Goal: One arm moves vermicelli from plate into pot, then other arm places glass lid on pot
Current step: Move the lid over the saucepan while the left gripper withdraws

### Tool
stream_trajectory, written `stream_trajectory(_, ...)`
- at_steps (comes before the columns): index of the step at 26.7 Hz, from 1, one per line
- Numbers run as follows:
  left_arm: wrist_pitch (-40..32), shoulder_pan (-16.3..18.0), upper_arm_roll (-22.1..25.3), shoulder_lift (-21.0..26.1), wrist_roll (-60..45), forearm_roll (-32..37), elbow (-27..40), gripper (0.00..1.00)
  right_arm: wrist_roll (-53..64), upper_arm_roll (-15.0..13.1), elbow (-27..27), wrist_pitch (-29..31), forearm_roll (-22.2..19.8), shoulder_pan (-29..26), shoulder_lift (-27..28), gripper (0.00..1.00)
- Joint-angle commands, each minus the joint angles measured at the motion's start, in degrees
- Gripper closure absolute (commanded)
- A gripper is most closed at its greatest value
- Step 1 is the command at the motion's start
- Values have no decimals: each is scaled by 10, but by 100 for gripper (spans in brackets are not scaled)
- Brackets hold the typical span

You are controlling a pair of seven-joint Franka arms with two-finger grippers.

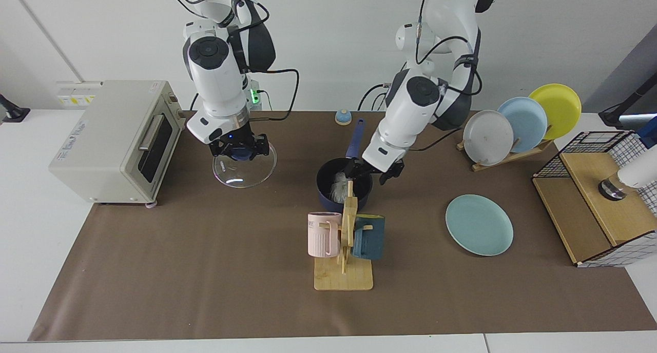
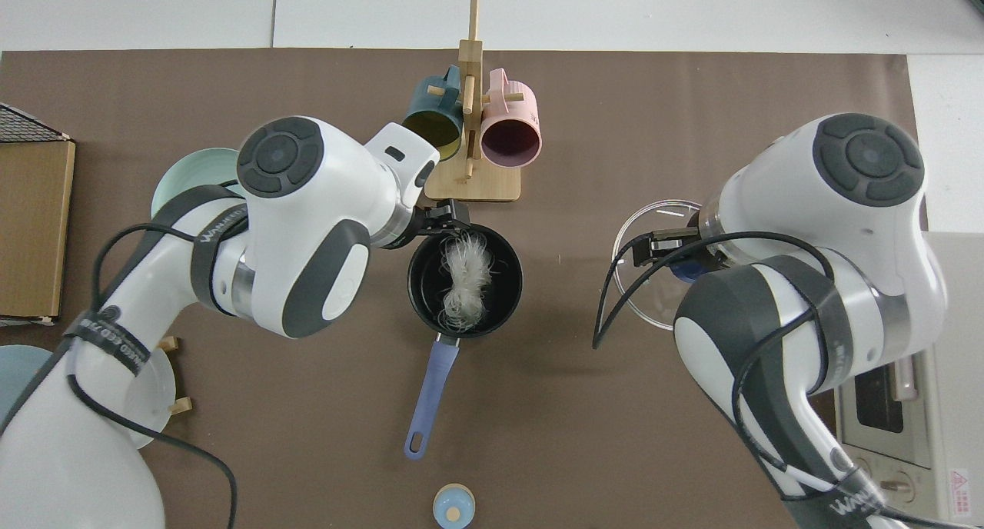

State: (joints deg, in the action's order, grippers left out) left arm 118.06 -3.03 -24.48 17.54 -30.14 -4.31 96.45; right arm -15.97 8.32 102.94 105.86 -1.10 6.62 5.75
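Observation:
The vermicelli (image 1: 338,189) (image 2: 463,277) lies in the dark navy pot (image 1: 328,174) (image 2: 421,284), whose blue handle (image 2: 429,390) points away from the mug rack. My left gripper (image 1: 375,170) (image 2: 440,216) hangs open and empty over the pot's rim on the plate side. The teal-green plate (image 1: 479,224) (image 2: 184,177) is bare; in the top view the left arm hides most of it. My right gripper (image 1: 239,151) (image 2: 679,261) is shut on the blue knob of the glass lid (image 1: 245,169) (image 2: 644,233), held high above the mat between the toaster oven and the pot.
A wooden mug rack (image 1: 343,278) (image 2: 470,183) with a pink and a dark teal mug stands just in front of the pot. A toaster oven (image 1: 113,137), a rack of grey, blue and yellow plates (image 1: 518,124), a wire-and-wood basket (image 1: 590,199) and a small blue knob (image 1: 343,117) ring the mat.

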Motion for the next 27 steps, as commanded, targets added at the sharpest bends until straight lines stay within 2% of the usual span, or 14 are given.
stream_trajectory(1, -83, 2, 44, -26, 67, -4, -42, 0, -70, 35, 16, 17, 9, -3, -15, 100)
stream_trajectory(9, -135, 3, 146, -91, 214, -4, -43, 0, -199, 103, 2, 26, 0, -3, -8, 100)
stream_trajectory(15, -187, 4, 221, -136, 344, -4, -43, 0, -270, 128, -3, 27, -4, 8, 13, 100)
stream_trajectory(17, -199, 4, 243, -143, 376, -4, -40, 0, -298, 130, -22, 27, -7, 16, 29, 100)
stream_trajectory(21, -203, 5, 275, -145, 445, 7, -39, 0, -381, 138, -68, 25, -42, 44, 76, 100)
stream_trajectory(27, -200, 7, 275, -146, 448, 30, -38, 0, -475, 185, -153, 20, -99, 51, 166, 100)
